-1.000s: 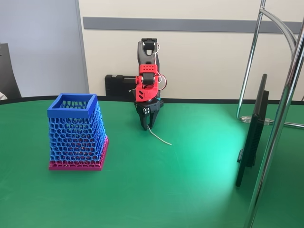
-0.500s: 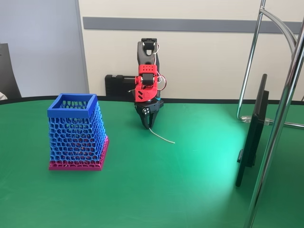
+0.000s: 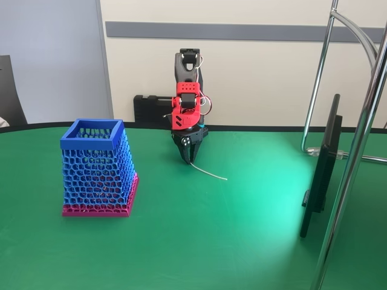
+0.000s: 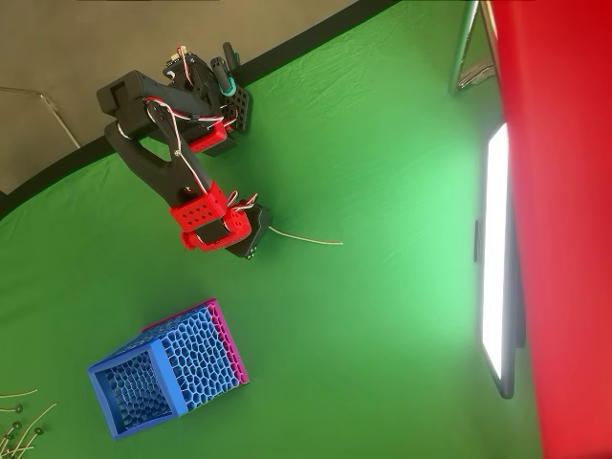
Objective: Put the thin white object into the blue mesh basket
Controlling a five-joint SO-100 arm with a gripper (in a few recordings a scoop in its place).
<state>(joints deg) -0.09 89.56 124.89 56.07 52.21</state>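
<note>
both views are bright and evenly lit, with saturated colour. in the fixed view, a pale glare patch lies on the green table (image 3: 284,193) just left of the monitor (image 3: 320,169), fading toward the near edge. shadows are soft and faint; the blue mesh basket (image 3: 97,169) casts only a weak one at its base. the chrome stand (image 3: 357,151) carries bright specular streaks. in the overhead view, the monitor (image 4: 497,258) screen is overexposed to plain white, and a large red shape (image 4: 564,229) at the right edge is blurred and out of focus. focus on the table surface is sharp, and straight edges show no marked bending.
</note>
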